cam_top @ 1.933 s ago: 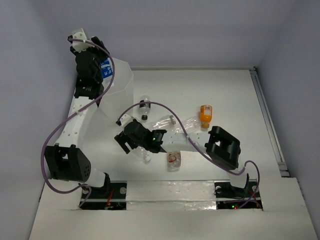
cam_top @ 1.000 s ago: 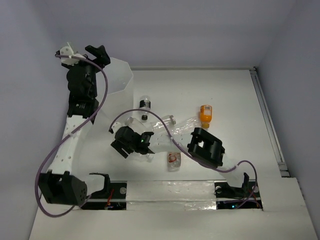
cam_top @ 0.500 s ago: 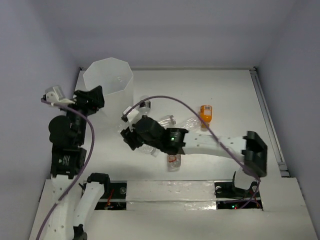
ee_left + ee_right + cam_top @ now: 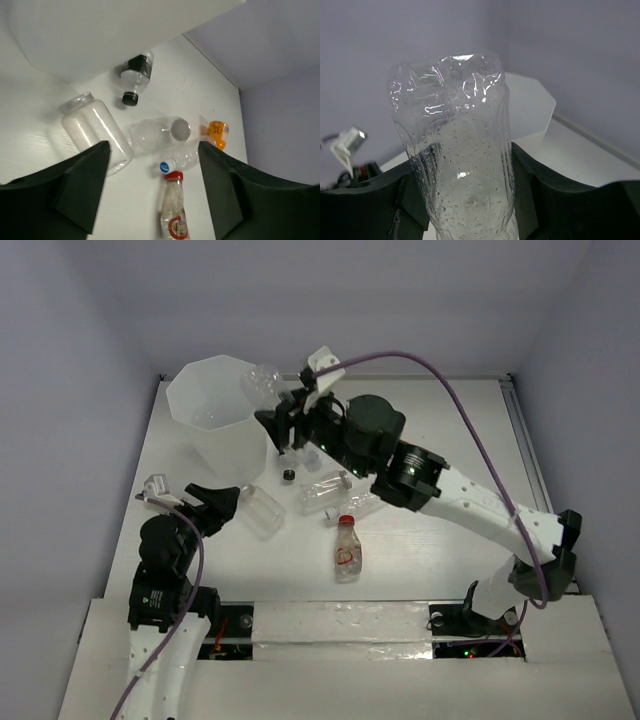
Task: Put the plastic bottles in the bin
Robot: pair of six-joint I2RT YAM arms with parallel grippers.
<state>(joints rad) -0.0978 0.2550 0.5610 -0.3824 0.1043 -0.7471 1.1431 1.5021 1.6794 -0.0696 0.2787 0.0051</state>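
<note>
The bin (image 4: 225, 440) stands at the back left, translucent white with a many-sided rim. My right gripper (image 4: 275, 408) is shut on a clear crumpled plastic bottle (image 4: 260, 383) and holds it up at the bin's right rim. In the right wrist view the bottle (image 4: 455, 150) stands between the fingers, with the bin (image 4: 532, 107) behind. My left gripper (image 4: 212, 502) is open and empty, low at the front left. In the left wrist view a black-capped bottle (image 4: 136, 80), a clear bottle (image 4: 157, 134), a blue-capped bottle (image 4: 187, 157), a red-capped bottle (image 4: 172, 215) and an orange bottle (image 4: 218, 134) lie on the table.
A wide clear jar (image 4: 262, 512) lies just right of my left gripper. The right arm stretches across the table's middle and hides the orange bottle from the top view. A rail (image 4: 535, 480) runs along the table's right edge.
My right gripper has lifted the clear bottle from the table up to the bin's rim. My left arm has drawn back from the bin down to the front left, empty.
</note>
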